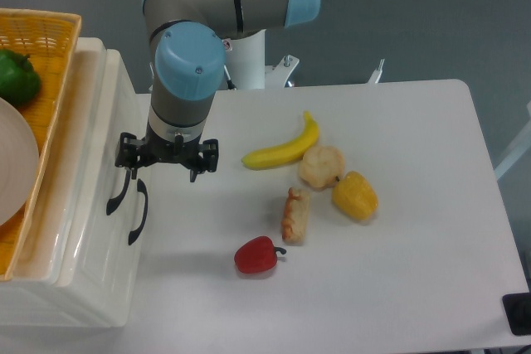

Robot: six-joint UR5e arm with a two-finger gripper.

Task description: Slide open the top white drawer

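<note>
Top white drawer is sitting at the left edge of the view, about 9 o'clock from the table centre, glossy cream, front face pointing toward the table. It is looking closed or nearly so; the front is not yet standing proud of the cabinet. Two black arched handles are showing on the front. The upper handle is lying partly under the gripper; the second handle is sitting just beside it at 5 o'clock.

Gripper is hovering at the upper end of the upper handle, fingers pointing down, jaws standing apart. One finger is overlapping the handle's top; whether it is touching cannot be told from this angle.

Judgement for this step: the fingers are needing to straddle or hook the upper handle's arch, not the neighbouring one, then draw straight toward 3 o'clock, square to the drawer front, to avoid racking.

Outward: orange basket is resting on top at 10 o'clock. Banana, red pepper and bread stick are lying in the pull direction, well apart from the drawer.
</note>
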